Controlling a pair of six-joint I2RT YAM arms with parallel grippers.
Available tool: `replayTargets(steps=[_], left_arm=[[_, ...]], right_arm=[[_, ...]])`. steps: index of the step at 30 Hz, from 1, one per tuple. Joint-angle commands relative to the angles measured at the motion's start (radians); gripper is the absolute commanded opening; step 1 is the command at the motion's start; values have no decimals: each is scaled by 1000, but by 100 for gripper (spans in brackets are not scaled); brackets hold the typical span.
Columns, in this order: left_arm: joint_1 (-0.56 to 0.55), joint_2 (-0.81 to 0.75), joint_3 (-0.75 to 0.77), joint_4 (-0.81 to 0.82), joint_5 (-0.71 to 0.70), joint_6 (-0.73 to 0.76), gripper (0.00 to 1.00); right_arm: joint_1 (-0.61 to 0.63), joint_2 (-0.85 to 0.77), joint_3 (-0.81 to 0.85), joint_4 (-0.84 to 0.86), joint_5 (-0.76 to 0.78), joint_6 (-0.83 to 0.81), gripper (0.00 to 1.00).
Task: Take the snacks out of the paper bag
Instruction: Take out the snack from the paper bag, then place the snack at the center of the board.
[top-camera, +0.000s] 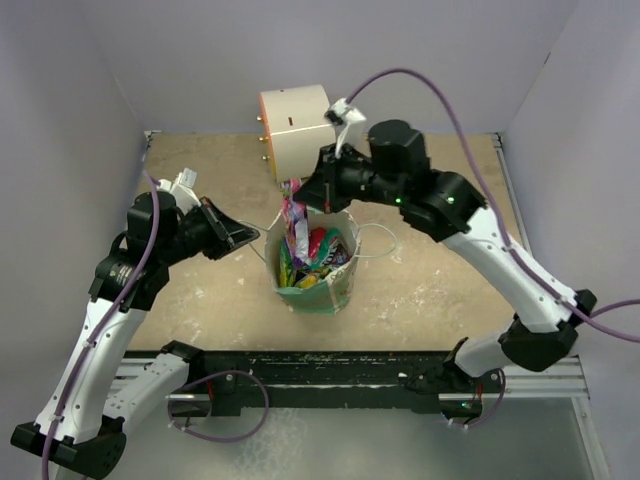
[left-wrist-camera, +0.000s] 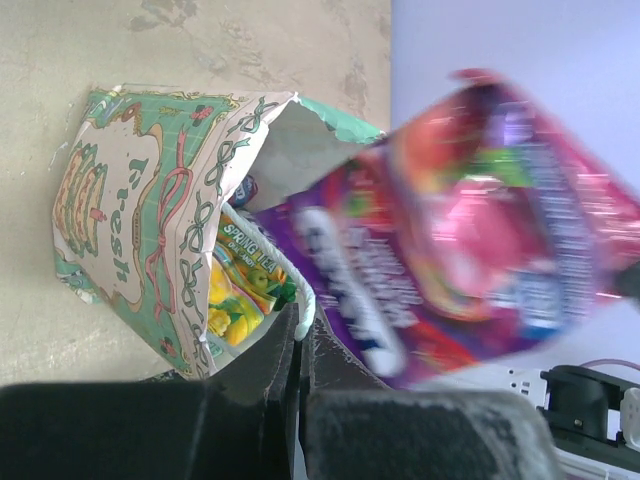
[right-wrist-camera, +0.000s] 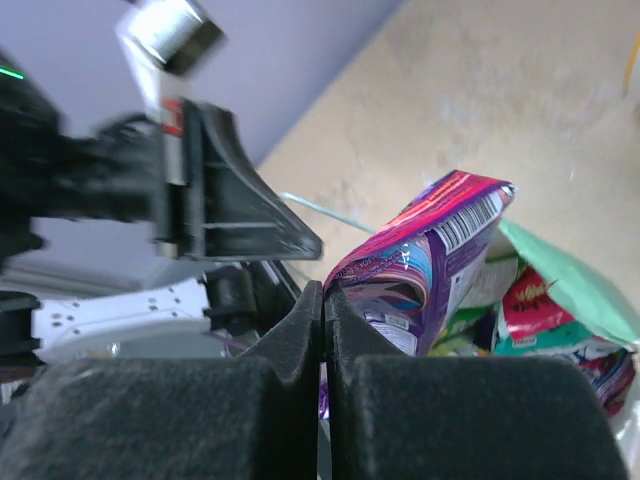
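Right gripper (right-wrist-camera: 322, 292): jaws clamped on the end of a shiny purple flat snack packet (right-wrist-camera: 430, 250), which hangs straight below, long axis upright, lower end inside the mouth of the mint-green patterned paper bag (top-camera: 335, 292). Left gripper (left-wrist-camera: 300, 325): jaws pinched on the bag's cord handle. Other packets (top-camera: 320, 248) lie inside the bag.

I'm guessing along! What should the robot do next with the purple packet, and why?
Probably carry it sideways over the table: the right pincer grips the purple packet above the open paper bag, whose cord handle the left pincer pinches.
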Motion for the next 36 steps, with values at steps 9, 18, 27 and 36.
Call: replayTargets(steps=[9, 18, 27, 36], left_arm=[[2, 7, 59, 84, 53, 30, 0], [2, 38, 77, 75, 53, 26, 0], [2, 74, 106, 66, 82, 60, 0], [3, 113, 108, 81, 125, 73, 0]], right_arm=[[0, -138, 253, -101, 641, -147, 0], [-237, -151, 196, -248, 946, -69, 0], [-541, -168, -144, -121, 840, -78, 0], [-767, -64, -353, 7, 775, -20, 0]])
